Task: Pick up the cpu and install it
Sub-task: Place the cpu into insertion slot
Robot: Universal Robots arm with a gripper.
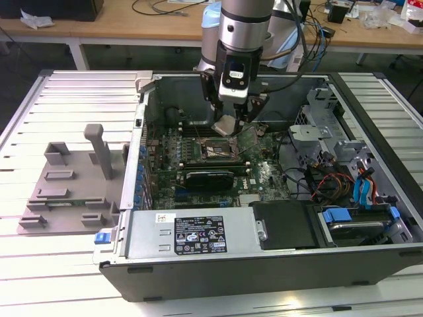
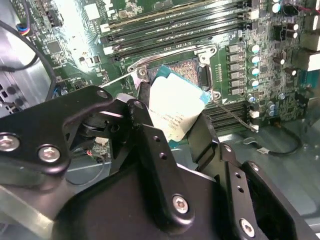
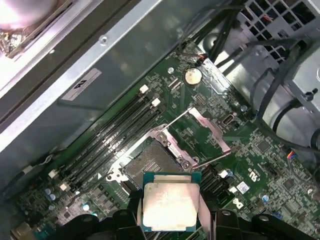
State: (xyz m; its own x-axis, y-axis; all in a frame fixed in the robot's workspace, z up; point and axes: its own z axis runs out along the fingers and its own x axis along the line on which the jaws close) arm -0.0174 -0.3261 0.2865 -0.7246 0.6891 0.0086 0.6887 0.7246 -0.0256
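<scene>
Your tool [image 1: 232, 122] is clenched on the cpu [image 1: 225, 125], gripping two opposite edges and holding it clear of the motherboard [image 1: 264, 175]. In the exterior view, the open socket [image 1: 217, 150] lies near the cpu's 6 o'clock.

The black pincer [image 3: 170, 216] grips a small flat square cpu [image 3: 169, 205] with a shiny silver-grey metal top by two opposite edges. The chip hangs over a green motherboard [image 3: 260, 165], just beside the open dark square socket [image 3: 150, 162], whose metal latch frame [image 3: 206, 127] stands raised. Long black memory slots [image 3: 115, 132] run alongside the socket.
</scene>
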